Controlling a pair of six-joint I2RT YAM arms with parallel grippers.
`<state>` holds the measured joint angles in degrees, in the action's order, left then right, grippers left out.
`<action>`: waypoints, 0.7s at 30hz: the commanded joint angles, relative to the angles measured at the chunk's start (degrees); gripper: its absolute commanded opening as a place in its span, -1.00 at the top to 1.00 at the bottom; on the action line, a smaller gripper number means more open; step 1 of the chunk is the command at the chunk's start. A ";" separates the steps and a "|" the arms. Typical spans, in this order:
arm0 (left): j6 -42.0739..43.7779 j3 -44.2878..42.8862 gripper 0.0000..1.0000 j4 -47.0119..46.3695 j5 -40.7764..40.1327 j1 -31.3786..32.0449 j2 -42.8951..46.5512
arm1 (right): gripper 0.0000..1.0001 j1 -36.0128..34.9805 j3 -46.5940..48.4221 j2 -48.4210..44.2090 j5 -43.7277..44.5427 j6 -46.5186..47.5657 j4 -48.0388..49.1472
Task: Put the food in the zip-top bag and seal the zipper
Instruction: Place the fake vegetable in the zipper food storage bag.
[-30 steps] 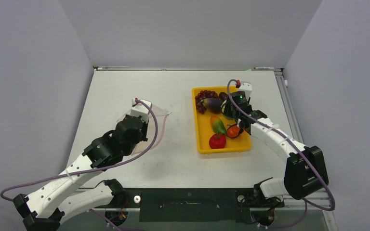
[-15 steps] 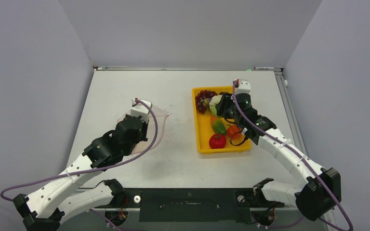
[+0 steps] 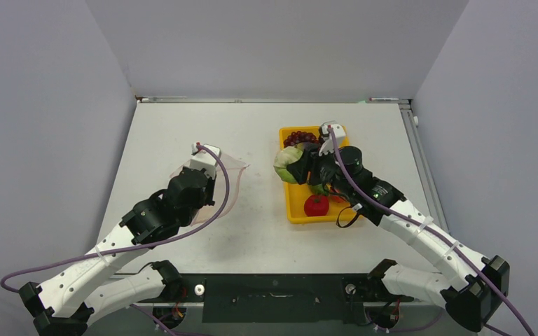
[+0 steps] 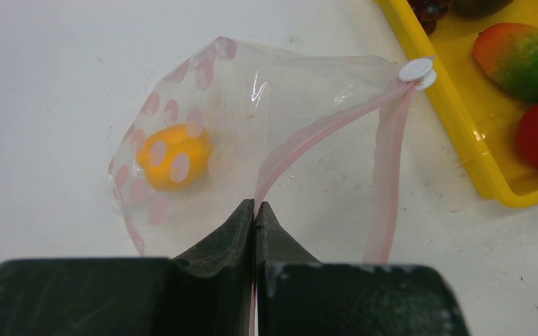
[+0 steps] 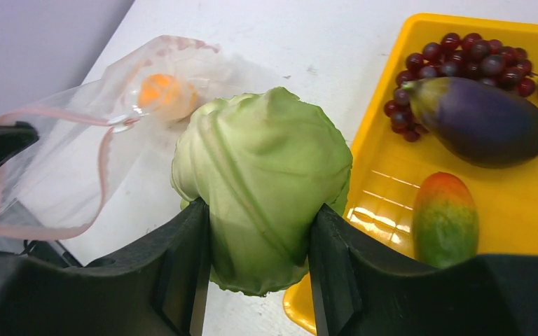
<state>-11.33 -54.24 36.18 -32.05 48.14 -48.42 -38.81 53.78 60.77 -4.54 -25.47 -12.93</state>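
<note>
Clamping a round green toy cabbage [image 5: 263, 168] over the yellow plastic tray [image 5: 375, 150]'s left rim in right gripper [image 5: 258, 210] jaws; left of the tray, clear pink-dotted bag [image 4: 252, 105] mouth open toward it, pink zipper strip [image 4: 322, 129] pinched in closed left gripper [image 4: 255, 210] jaws.

The left arm [image 3: 105, 255] and right arm [image 3: 420, 227] have white link shells joined by black motor housings. A lilac cable [image 3: 228, 183] loops along each, and the fingers [image 4: 224, 241] are matte black wedges.
</note>
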 commanded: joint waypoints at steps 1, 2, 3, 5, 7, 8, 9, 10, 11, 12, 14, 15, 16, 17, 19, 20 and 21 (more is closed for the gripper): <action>0.26 -0.52 1.00 -2.97 0.65 -0.39 0.88 | 0.57 -2.78 2.23 -1.67 -4.75 0.60 5.96; 0.26 -0.45 1.00 -3.03 0.69 -0.38 0.88 | 0.57 -3.60 2.35 -1.71 -4.96 0.64 6.26; 0.26 -0.51 1.00 -3.05 0.73 -0.41 0.88 | 0.57 -4.52 2.45 -1.71 -5.16 0.89 6.58; 0.26 -0.52 1.00 -2.88 0.71 -0.40 0.85 | 0.57 -6.78 2.61 -1.52 -5.39 1.32 7.38; 0.26 -0.47 1.00 -2.97 0.65 -0.42 0.87 | 0.57 -9.34 3.04 -0.94 -5.33 2.03 8.09; 0.26 -0.45 1.00 -3.02 0.64 -0.46 0.85 | 0.57 -10.82 3.45 -0.61 -5.01 2.53 8.18; 0.28 -0.50 1.00 -2.96 0.68 -0.39 0.81 | 0.57 -12.36 3.98 -0.18 -4.33 3.07 8.14; 0.28 -0.52 1.00 -3.00 0.70 -0.40 0.79 | 0.56 -13.94 4.49 0.19 -3.47 3.59 8.09; 0.26 -0.51 1.00 -2.97 0.65 -0.41 0.79 | 0.56 -15.39 5.01 0.68 -2.63 3.99 7.93; 0.26 -0.52 1.00 -2.90 0.73 -0.45 0.73 | 0.55 -16.78 5.55 1.21 -1.73 4.33 7.81; 0.26 -0.47 1.00 -2.88 0.68 -0.43 0.70 | 0.55 -19.11 6.50 2.23 -0.27 5.03 7.82; 0.26 -0.49 1.00 -2.88 0.68 -0.46 0.70 | 0.54 -20.16 6.96 2.69 0.40 5.28 7.82; 0.26 -0.45 1.00 -2.88 0.69 -0.42 0.70 | 0.53 -21.15 7.28 3.29 1.34 5.70 7.83; 0.28 -0.47 1.00 -2.94 0.66 -0.45 0.70 | 0.53 -21.97 7.71 3.87 1.96 6.13 7.78; 0.26 -0.51 1.00 -2.89 0.68 -0.47 0.70 | 0.52 -23.47 8.58 5.17 3.12 6.64 7.70; 0.26 -0.52 1.00 -2.89 0.68 -0.42 0.70 | 0.52 -24.01 9.07 5.89 3.58 6.99 7.62; 0.26 -0.52 1.00 -2.88 0.75 -0.43 0.70 | 0.52 -24.75 9.68 6.72 4.10 7.21 7.51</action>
<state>-11.33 -54.24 36.18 -31.64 48.14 -48.42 -61.43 59.40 65.30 -4.47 -20.45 -9.30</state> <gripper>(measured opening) 0.003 0.449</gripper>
